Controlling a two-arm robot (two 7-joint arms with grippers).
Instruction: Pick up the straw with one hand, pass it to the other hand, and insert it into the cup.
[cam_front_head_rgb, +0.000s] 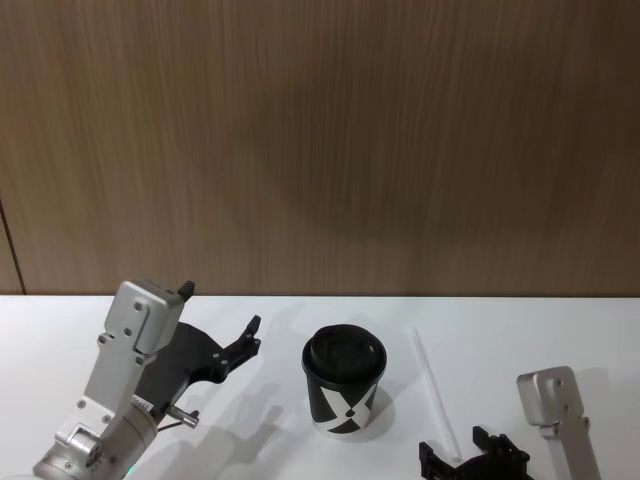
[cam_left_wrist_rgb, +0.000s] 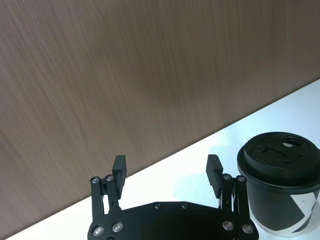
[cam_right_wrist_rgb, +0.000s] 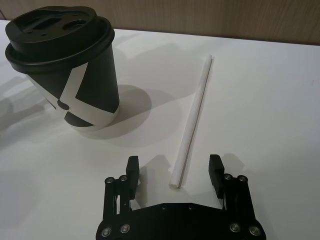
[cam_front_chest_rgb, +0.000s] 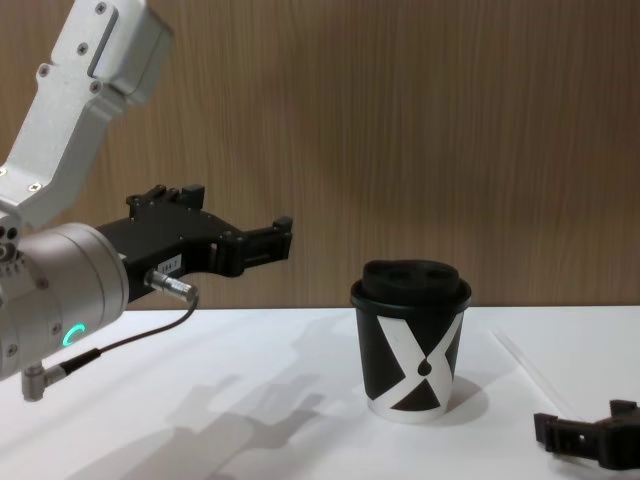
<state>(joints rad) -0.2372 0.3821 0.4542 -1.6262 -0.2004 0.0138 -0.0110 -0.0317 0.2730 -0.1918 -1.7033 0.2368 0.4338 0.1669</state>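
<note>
The thin white straw (cam_right_wrist_rgb: 194, 117) lies flat on the white table, to the right of the cup (cam_front_head_rgb: 345, 382). The cup is black with a white X pattern and a domed black lid, and it stands upright. My right gripper (cam_right_wrist_rgb: 174, 167) sits low at the table's front edge. It is open, its two fingers straddling the straw's near end without touching it. My left gripper (cam_front_head_rgb: 252, 335), on the silver arm with the green light, hangs open and empty above the table, left of the cup (cam_front_chest_rgb: 412, 345) and pointing past it toward the back wall.
A brown wood-grain wall (cam_front_head_rgb: 320, 140) rises directly behind the white table (cam_front_head_rgb: 520, 320). A thin dark cable (cam_front_chest_rgb: 130, 340) loops under the left arm. Bare tabletop lies left of and in front of the cup.
</note>
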